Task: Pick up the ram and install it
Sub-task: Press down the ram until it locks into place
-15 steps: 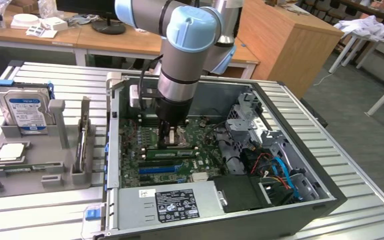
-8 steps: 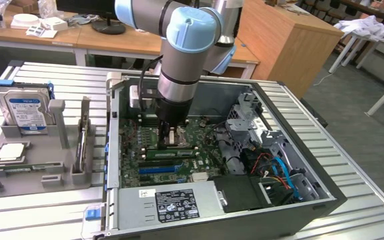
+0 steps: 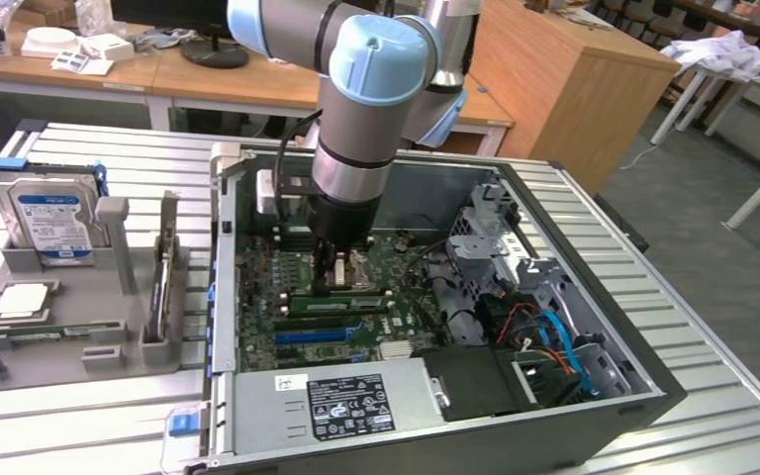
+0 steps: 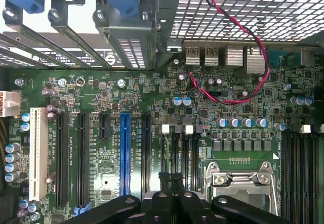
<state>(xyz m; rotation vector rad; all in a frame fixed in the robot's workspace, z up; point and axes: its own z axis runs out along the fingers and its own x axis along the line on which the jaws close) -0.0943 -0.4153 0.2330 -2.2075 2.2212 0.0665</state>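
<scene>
Ram: one green stick sits in a memory slot on the board and another in the grey parts tray, and I cannot tell whether one sits between the fingertips.

Arm (image 3: pixel 373 119): reaches straight down into the open computer case (image 3: pixel 644 396), wrist vertical. The gripper (image 3: pixel 333 259) is low over the motherboard (image 3: pixel 274 297). In the wrist view the gripper (image 4: pixel 172 179) has its black fingertips (image 4: pixel 164 179) pressed together. They hang directly above the black memory slots (image 4: pixel 190 153), which lie between the expansion slots and the CPU socket (image 4: pixel 243 176).

Surface and room: the case lies on its side, open side up, on a table (image 3: pixel 76 435) of ribbed metal slats. Wooden desks (image 3: pixel 222 84) stand behind it, and there is grey floor at the exterior view's right.

Surroundings:
- A blue expansion slot (image 4: pixel 125 153) and a white slot (image 4: pixel 36 153) lie beside the memory slots.
- A red-and-black wire (image 4: pixel 253 37) loops from the rear vent grille down to the board, apart from the fingertips.
- The power supply (image 3: pixel 340 406) with its label fills the case's near end. Blue cables (image 3: pixel 558 336) sit at the exterior view's right, inside the case.
- A grey parts tray (image 3: pixel 37 366) sits just beside the case at the exterior view's left. It holds a blue-labelled hard drive (image 3: pixel 52 213) standing upright and a square processor chip (image 3: pixel 24 302) lying flat.
- The case walls stand around the arm on all sides.
</scene>
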